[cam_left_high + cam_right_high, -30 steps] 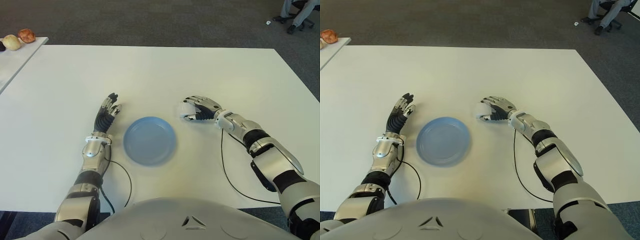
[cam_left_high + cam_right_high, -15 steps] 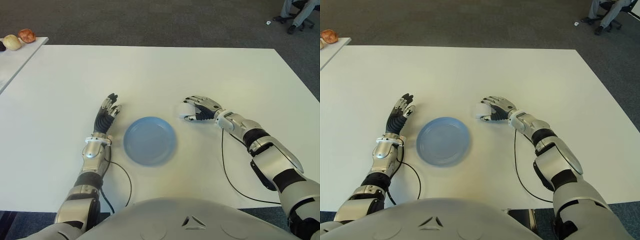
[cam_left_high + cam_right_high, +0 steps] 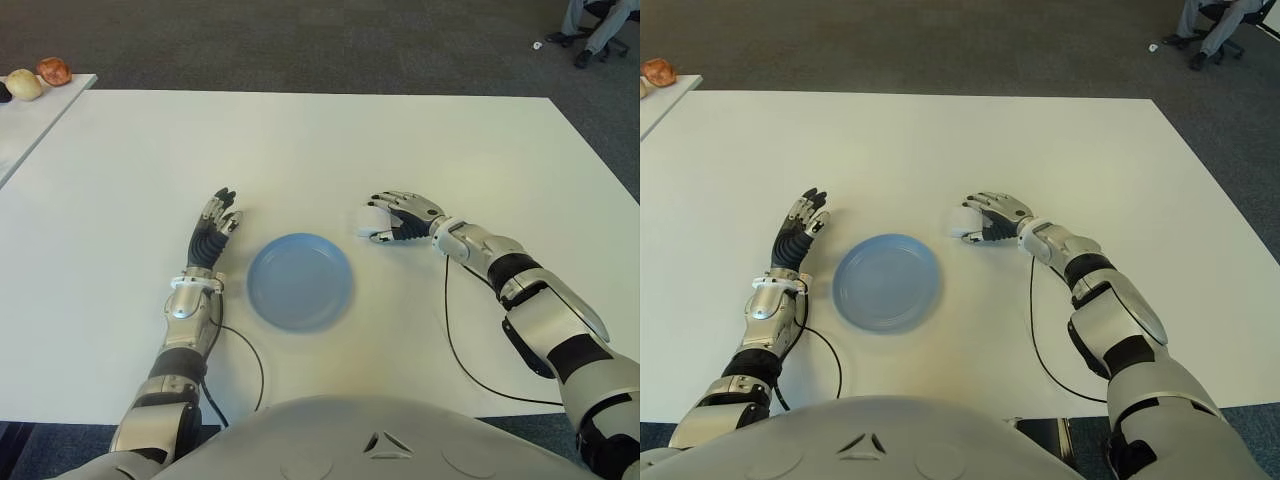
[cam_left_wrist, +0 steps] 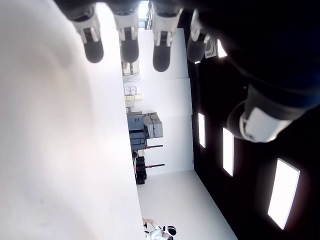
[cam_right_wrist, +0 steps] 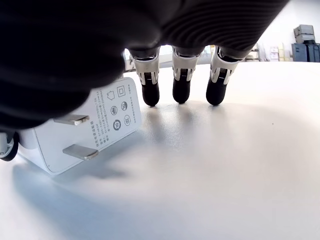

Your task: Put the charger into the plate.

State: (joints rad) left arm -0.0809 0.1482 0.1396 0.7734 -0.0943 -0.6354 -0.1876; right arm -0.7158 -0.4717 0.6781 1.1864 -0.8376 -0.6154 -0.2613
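White tabletop [image 3: 330, 140] fills the scene, and on it the white charger [image 3: 371, 219] lies just right of the blue plate [image 3: 299, 281], outside its rim, its two metal prongs pointing out sideways. Over the charger arches the right hand [image 3: 400, 216], fingers [image 5: 150, 86] spread open beside the block with their tips near the surface, not yet lifting it. Left of the plate shows the left hand [image 3: 211, 235], fingers stretched out and holding nothing.

white charger [image 5: 80, 132] on table, prongs exposed; empty blue plate [image 3: 299, 280] nearby.
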